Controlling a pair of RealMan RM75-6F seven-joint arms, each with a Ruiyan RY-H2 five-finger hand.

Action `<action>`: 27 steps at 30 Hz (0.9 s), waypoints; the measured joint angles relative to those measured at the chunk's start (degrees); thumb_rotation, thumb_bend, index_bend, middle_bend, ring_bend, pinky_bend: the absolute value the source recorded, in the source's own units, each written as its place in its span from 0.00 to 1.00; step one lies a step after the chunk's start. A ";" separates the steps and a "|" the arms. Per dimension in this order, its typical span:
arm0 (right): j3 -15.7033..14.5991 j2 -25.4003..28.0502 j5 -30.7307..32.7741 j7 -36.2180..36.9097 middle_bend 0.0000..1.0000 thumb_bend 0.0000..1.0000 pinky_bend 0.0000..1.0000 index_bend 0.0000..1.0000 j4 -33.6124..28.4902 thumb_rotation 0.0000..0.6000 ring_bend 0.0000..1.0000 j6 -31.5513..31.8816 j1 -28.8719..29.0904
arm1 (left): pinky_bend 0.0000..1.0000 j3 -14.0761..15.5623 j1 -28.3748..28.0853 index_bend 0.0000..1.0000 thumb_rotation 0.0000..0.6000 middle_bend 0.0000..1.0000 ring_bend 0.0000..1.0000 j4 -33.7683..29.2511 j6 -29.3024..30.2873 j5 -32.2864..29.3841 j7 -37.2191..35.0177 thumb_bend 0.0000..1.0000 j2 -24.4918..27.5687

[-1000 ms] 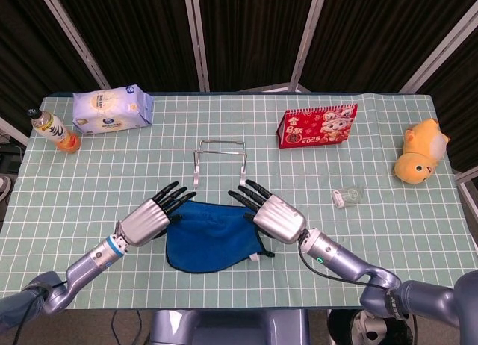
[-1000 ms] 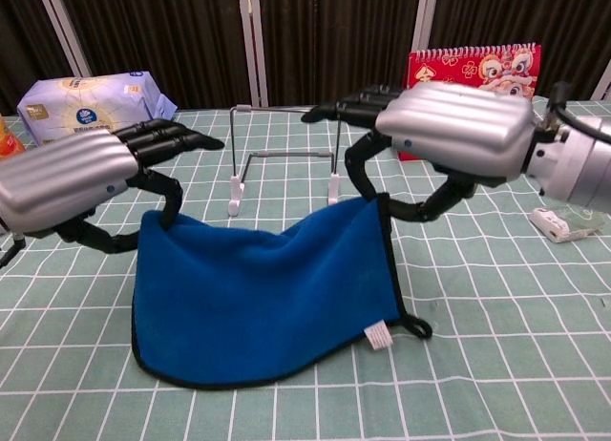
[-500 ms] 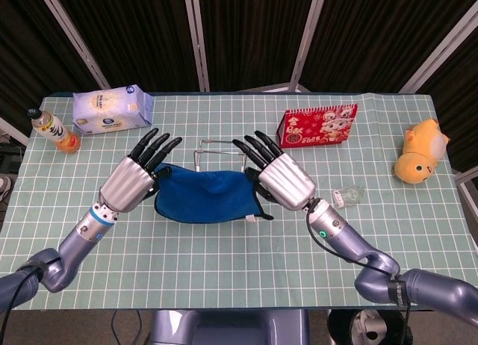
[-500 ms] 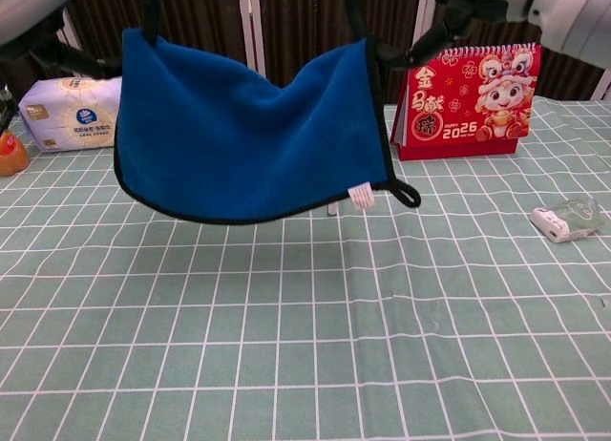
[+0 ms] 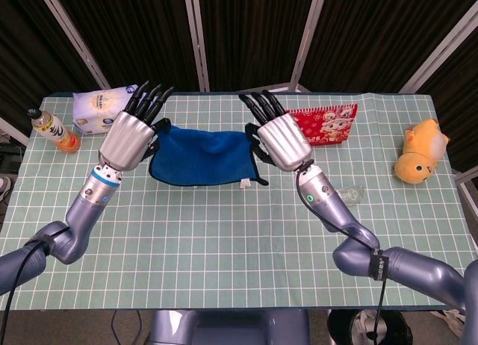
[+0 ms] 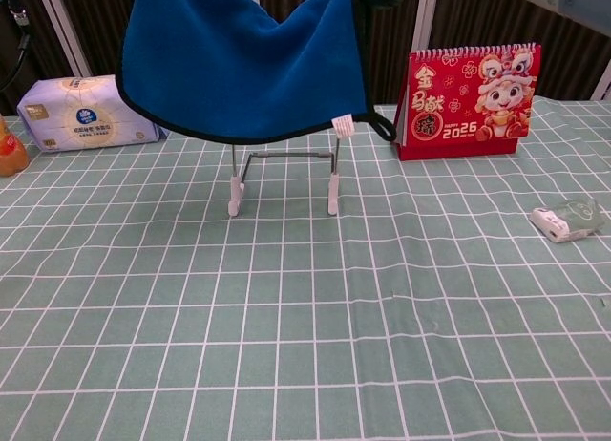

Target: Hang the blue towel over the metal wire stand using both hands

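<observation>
Above checkered table (image 5: 224, 233), both hands' fingers (image 5: 146, 97) pinch blue towel (image 5: 200, 157) corners.

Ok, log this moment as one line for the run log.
phase: carry | blue towel: held aloft by left robot hand and right robot hand | metal wire stand: bare

Lighting even and bright from above in both views; the bench (image 5: 224, 210) is uniformly lit, shadows soft and faint. Dark backdrop behind. Mild glare on the silver backs of the left hand (image 5: 128, 140) and right hand (image 5: 282, 139). Head view sharp; chest view slightly soft, with some edge distortion.
</observation>
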 measured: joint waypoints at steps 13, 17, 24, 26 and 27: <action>-1.96 -7.29 0.59 11.57 0.05 0.50 0.00 0.67 18.34 1.00 0.00 -4.48 2.31 | 0.00 0.58 -3.53 0.86 1.00 0.00 0.00 16.62 -5.21 -3.48 -7.94 0.53 -8.56; -2.80 -9.23 0.27 14.87 0.05 0.50 0.00 0.67 22.58 1.00 0.00 -5.53 2.67 | 0.00 1.64 -4.02 0.86 1.00 0.00 0.00 20.50 -6.63 -3.93 -9.76 0.53 -10.94; -4.26 -12.37 -0.97 19.05 0.05 0.50 0.00 0.67 28.85 1.00 0.00 -6.42 3.27 | 0.00 3.59 -4.47 0.86 1.00 0.00 0.00 27.01 -7.65 -4.02 -13.00 0.53 -15.01; -4.51 -13.22 -1.15 19.87 0.05 0.50 0.00 0.67 30.12 1.00 0.00 -6.71 3.49 | 0.00 4.13 -4.55 0.86 1.00 0.00 0.00 27.96 -7.93 -3.99 -13.57 0.53 -15.69; -4.64 -13.48 -1.24 20.08 0.05 0.50 0.00 0.67 30.49 1.00 0.00 -6.84 3.57 | 0.00 4.53 -4.56 0.86 1.00 0.00 0.00 28.35 -8.08 -3.88 -13.63 0.53 -15.88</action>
